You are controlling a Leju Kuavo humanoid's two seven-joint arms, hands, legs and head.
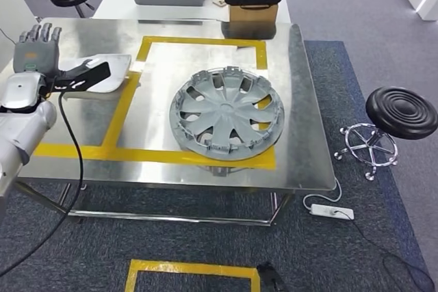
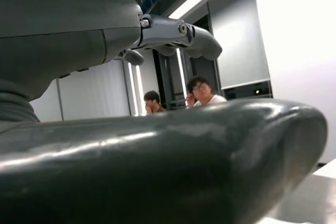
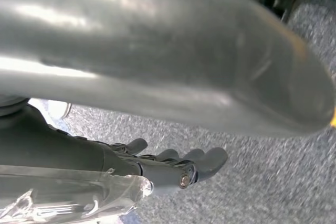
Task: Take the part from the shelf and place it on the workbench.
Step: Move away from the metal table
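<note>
The hubcap (image 1: 227,114) lies flat on the workbench (image 1: 304,135), well right of the left hand (image 1: 36,49), whose fingers are spread, holding nothing.

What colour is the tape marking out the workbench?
Yellow tape, seen best in the head view.

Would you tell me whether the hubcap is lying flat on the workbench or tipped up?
Flat. The hubcap lies face up on the workbench, its rim resting on the yellow tape.

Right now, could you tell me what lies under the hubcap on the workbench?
The hubcap lies on the workbench, over yellow tape at its near edge. Bench shows through its openings; the rest is covered.
</note>
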